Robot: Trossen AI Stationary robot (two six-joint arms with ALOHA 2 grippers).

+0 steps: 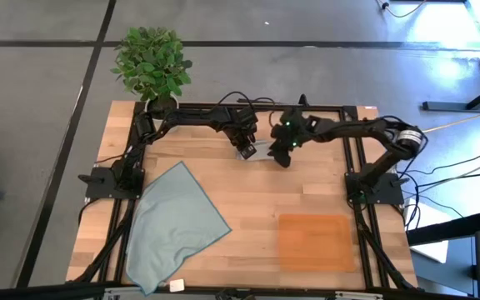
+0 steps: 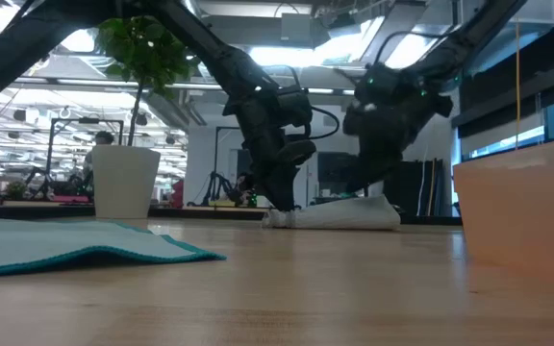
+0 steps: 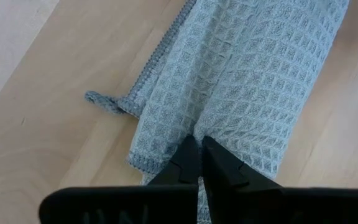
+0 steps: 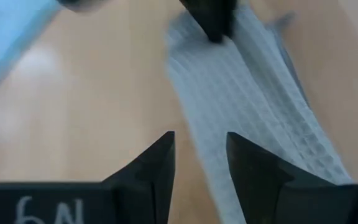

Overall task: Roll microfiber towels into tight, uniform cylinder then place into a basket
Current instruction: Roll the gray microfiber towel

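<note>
Currently, status by item:
Progress: early; neither towel is in the basket (image 1: 315, 242), which sits bare at the table's near right.
Grey waffle-weave towel (image 1: 258, 151): bunched into a long roll at the far middle of the table (image 1: 248, 208), between the two grippers. Looks only loosely rolled; one hem loop sticks out in the left wrist view.
Pale blue towel (image 1: 173, 223): spread flat on the near left, unrolled, well apart from the basket.
Left gripper (image 1: 245, 148): fingers pinched together on the grey towel's end, tips pressed into the cloth.
Right gripper (image 1: 282, 153): jaws partly apart, just above the roll's other end; nothing between them, so no grip as far as I can see.
Pose: both arms reach in from the table's sides to meet at the far middle, wrists angled down at the roll.
Left to do: tighten this roll, move it to the basket, then do the blue one.
Other: potted plant (image 1: 152, 63) at the far left corner, clear of the work.
</note>
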